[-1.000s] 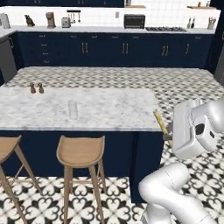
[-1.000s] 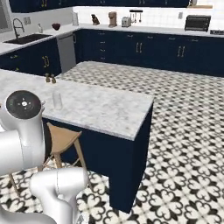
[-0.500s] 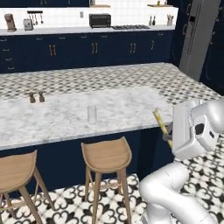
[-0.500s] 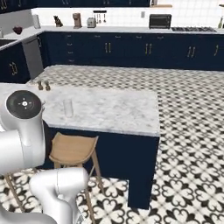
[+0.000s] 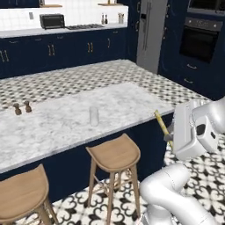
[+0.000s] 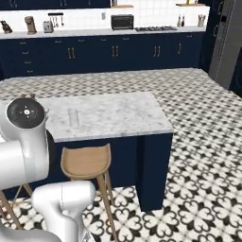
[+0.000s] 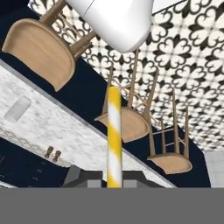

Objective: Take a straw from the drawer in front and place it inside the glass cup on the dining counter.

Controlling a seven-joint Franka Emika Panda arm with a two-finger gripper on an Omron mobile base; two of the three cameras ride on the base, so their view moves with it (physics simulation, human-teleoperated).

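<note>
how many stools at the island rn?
3, going by the hand view: wooden stools in a row along the dining counter. The left base view catches two of them; more may sit outside the frames.

Glass cup (image 5: pixel 94 116) on dining counter (image 5: pixel 52 132); stools (image 5: pixel 115 152) in front.
</note>
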